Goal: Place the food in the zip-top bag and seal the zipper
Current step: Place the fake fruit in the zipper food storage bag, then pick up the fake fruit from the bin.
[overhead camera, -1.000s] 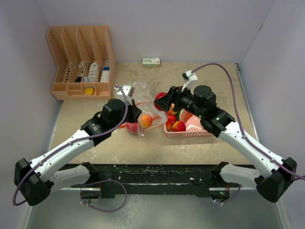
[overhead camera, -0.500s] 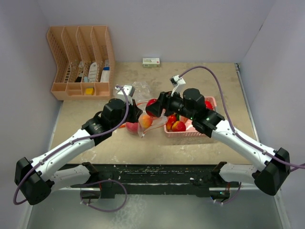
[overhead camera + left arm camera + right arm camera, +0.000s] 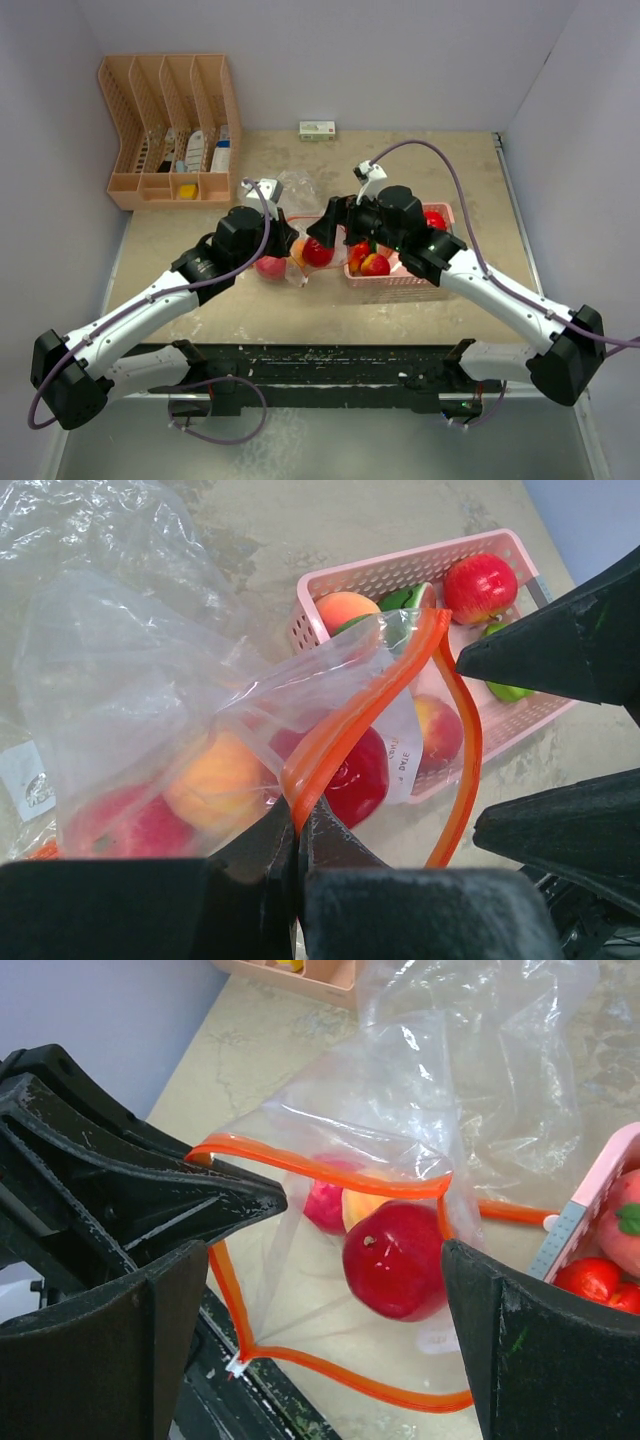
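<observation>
The clear zip-top bag [image 3: 130, 680] lies left of the pink basket [image 3: 400, 285], its orange zipper rim [image 3: 330, 1172] pulled open. My left gripper [image 3: 297, 830] is shut on that rim [image 3: 360, 710]. My right gripper [image 3: 320, 1260] hovers open just over the bag mouth with nothing between its fingers [image 3: 570, 645]. A red apple [image 3: 395, 1260] lies loose inside the bag [image 3: 300, 190], beside a peach-orange piece [image 3: 220, 780] and a pinkish-red piece [image 3: 130, 825]. More food [image 3: 375, 264] sits in the basket [image 3: 400, 570]: red apples, a peach piece and green pieces.
A peach-coloured file organizer [image 3: 170, 120] with small packets stands at the back left. A small white-and-green box [image 3: 317, 129] lies by the back wall. The two grippers sit close together at the bag mouth [image 3: 310, 238].
My right gripper carried a red apple leftward from above the basket to the bag mouth and opened. The apple now lies inside the bag. The left gripper kept its hold on the rim.
</observation>
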Controlling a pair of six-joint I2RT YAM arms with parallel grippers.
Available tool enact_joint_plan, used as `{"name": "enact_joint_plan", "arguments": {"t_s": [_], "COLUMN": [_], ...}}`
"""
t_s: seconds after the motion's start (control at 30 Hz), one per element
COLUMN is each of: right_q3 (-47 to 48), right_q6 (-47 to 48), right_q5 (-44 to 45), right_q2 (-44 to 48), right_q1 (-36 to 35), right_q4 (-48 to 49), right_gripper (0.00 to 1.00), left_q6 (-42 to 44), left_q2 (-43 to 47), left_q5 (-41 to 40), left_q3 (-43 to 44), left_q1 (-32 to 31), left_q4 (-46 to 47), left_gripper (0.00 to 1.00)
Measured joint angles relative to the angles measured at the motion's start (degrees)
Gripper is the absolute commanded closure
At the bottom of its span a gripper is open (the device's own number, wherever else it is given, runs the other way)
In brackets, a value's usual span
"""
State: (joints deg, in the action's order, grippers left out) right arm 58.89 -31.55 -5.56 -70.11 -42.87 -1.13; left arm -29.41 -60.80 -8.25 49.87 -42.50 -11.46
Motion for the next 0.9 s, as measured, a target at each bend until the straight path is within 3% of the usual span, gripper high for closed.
{"name": "enact_joint_plan", "arguments": {"t_s": [0.2,0.53,0.73,0.9], "right_q3": [1.33,4.59,0.63,-4.92], "right_q6": [0.70,-3.08,-5.01,-4.72], "right_q5": [4.85,25.73,23.98,17.33], "right_q2": [2.54,8.96,4.98,0.87], "right_q1": [-0.04,2.71,8.94,10.38], "right_q4": [-4.72,-21.38,-26.64,-26.64], "right_gripper": [0.01,0.00,0.01,0.00], "left_q6": [0.00,0.02,-0.22,-1.40], "left_q2": [0.00,1.92,6.36,15.98], "left_q5": [0.07,0.09,-0.22,-1.05], "left_q3": [0.00,0.00,-0.55,-3.78], "left_q1": [0.00,0.00,0.00,0.00], "left_q4": [-0.04,-0.63,-0.98,1.27], "left_gripper": [1.00,1.00,1.00,1.00]}}
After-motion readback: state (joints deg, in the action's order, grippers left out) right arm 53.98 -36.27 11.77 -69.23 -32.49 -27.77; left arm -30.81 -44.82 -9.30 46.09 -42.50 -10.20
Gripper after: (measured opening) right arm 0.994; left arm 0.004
